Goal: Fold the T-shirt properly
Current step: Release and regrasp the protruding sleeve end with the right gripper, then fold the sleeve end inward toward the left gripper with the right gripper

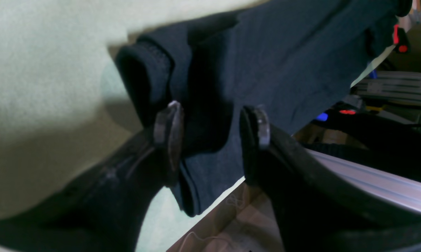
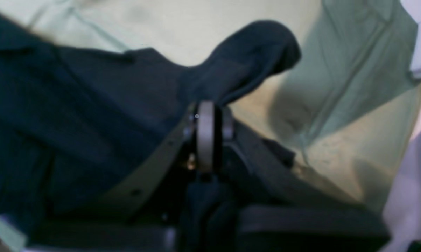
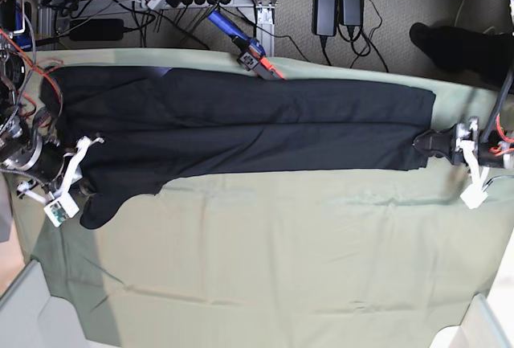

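My base view was evenly lit and fairly sharp, the T-shirt point(image 3: 241, 127) a flat black with little fold detail. Both wrist views were soft and dim. My left end effector point(image 1: 210, 129) was blurred up close, casting a shadow on the pale cloth point(image 1: 39, 87). The right wrist view was smeared throughout.

I see the table under its pale green table cloth point(image 3: 265, 259), and flat on that cloth the black T-shirt point(image 3: 241, 127) lies folded into one long band along the far side, a sleeve trailing off at one end.
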`<action>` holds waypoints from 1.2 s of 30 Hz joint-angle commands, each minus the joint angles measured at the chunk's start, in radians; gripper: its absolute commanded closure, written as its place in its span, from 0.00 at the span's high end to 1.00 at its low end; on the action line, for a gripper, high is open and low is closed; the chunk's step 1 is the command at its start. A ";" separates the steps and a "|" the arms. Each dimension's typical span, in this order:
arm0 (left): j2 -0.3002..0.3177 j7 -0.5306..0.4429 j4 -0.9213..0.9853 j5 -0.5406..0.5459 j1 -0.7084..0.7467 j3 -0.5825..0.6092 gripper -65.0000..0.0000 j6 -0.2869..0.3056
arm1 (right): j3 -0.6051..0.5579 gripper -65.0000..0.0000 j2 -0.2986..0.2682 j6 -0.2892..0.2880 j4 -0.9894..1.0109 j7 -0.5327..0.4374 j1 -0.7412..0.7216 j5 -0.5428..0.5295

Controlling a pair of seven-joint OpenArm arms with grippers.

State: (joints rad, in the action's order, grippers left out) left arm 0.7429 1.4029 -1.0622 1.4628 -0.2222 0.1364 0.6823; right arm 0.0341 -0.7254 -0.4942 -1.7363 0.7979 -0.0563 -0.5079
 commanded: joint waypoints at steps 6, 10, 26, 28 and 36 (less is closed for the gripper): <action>0.025 -0.007 -0.012 0.021 -0.021 -0.009 0.46 0.016 | 0.011 0.00 -0.059 -0.080 -0.113 -0.013 0.084 -0.008; 0.025 -0.007 -0.013 0.021 -0.021 -0.009 0.46 0.016 | 0.011 0.00 -0.059 -0.079 -0.153 0.023 0.129 -0.034; 0.025 -0.007 -0.018 0.021 -0.021 -0.009 0.46 0.016 | 0.011 0.00 -0.053 -0.079 -0.165 0.127 0.271 -0.246; 0.025 -0.007 -0.018 0.021 -0.021 -0.009 0.46 0.016 | 0.011 0.00 -0.048 -0.079 -0.164 0.140 0.274 -0.264; 0.025 -0.007 -0.018 0.021 -0.021 -0.009 0.46 0.016 | 0.011 0.00 -0.036 -0.079 -0.156 0.194 0.296 -0.271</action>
State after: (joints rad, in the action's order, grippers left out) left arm 0.7452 1.4029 -1.0660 1.4628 -0.2226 0.1364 0.6823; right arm 0.0349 -0.7444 -0.4942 -1.8828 0.9970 0.2413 -0.7677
